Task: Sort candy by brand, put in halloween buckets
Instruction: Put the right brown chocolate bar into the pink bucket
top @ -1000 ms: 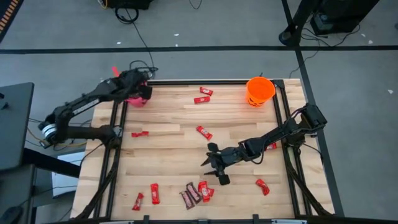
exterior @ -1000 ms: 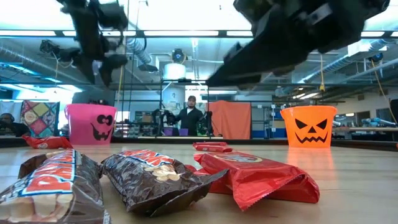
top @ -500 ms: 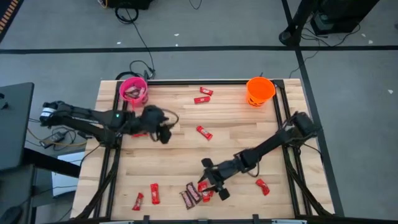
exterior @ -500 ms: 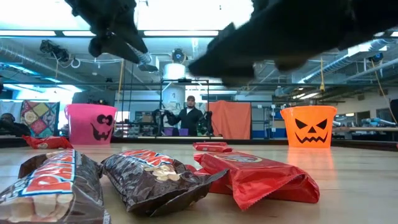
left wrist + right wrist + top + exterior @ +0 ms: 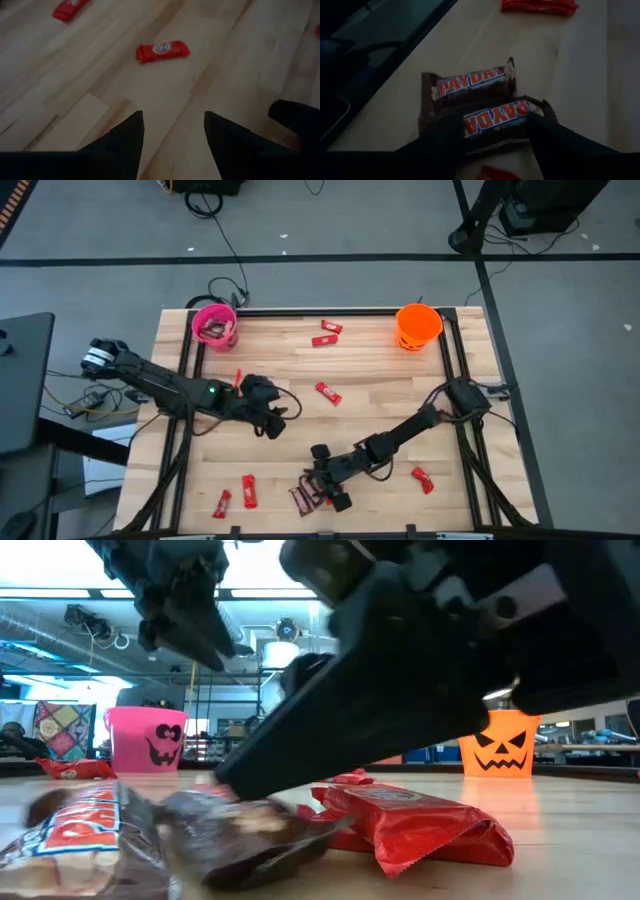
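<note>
Two brown bars lie side by side near the table's front edge, beside a red bar. My right gripper is open and low over the nearer brown bar, one finger at each of its ends. My left gripper hangs open and holds nothing above bare wood left of the table's middle. A red bar lies ahead of it. At the far left corner stands the pink bucket with candy inside. The orange bucket stands at the far right. My right gripper straddles the nearer brown bar end to end, a fingertip at each crimped wrapper end. The fingers slant down from the table's far right. In the low view one fingertip meets the wrapper's top. The bar lies flat on the table.
Red bars lie scattered about: two near the far edge, one by the left rail, two at the near left, one at the near right. Black rails run along the table's sides.
My left gripper has swung away from the pink bucket toward the table's middle and near edge, sinking and turning as it went. My right gripper has gone down and toward the near edge, onto the brown bars.
</note>
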`<action>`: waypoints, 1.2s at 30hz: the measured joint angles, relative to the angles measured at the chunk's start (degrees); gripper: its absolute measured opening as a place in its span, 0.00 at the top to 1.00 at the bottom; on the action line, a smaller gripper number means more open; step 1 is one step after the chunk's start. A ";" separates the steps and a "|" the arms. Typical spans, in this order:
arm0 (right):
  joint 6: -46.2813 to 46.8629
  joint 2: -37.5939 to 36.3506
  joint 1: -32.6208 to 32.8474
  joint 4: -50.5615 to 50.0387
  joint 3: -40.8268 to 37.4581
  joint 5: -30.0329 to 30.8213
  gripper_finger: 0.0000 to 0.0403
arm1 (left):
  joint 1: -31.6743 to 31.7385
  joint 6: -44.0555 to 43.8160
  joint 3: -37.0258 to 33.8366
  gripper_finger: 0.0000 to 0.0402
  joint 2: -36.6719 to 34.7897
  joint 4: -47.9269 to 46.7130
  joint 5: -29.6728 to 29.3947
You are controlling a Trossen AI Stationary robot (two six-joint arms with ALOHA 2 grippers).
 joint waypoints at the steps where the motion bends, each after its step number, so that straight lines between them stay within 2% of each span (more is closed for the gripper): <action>1: 0.42 0.55 0.05 -0.95 0.91 0.24 0.42 | -0.06 0.00 -0.14 0.48 0.60 -1.07 0.11; 4: 0.92 2.12 0.06 -4.29 3.77 2.01 0.36 | -0.05 0.03 -0.10 0.48 1.86 -0.52 0.00; 8: -0.37 2.32 0.12 -9.91 5.70 10.83 0.28 | -0.04 0.04 -0.12 0.48 2.39 -1.38 -0.17; 11: -2.08 0.48 -0.50 -14.40 5.57 18.65 0.26 | -0.04 0.09 -0.12 0.48 2.37 -1.44 -0.30; 16: -7.95 -3.86 -1.79 -20.14 5.18 27.25 0.27 | 0.05 0.20 -0.10 0.48 2.32 -2.52 -0.77; 20: -6.03 -7.75 -3.31 -23.93 5.39 26.45 0.27 | 0.05 0.07 -0.10 0.48 2.34 -2.77 -0.87; 23: 0.34 -8.40 -4.65 -27.44 5.29 25.00 0.28 | 0.05 0.18 -0.11 0.48 2.34 -3.41 -1.01; 28: 10.61 -7.50 -5.81 -27.36 5.40 18.10 0.29 | 0.03 -0.22 -0.12 0.48 2.34 -3.95 -1.64; 36: 14.12 -3.07 -5.78 -24.59 5.18 21.65 0.29 | -0.04 -1.51 -0.10 0.48 2.67 -3.92 -1.74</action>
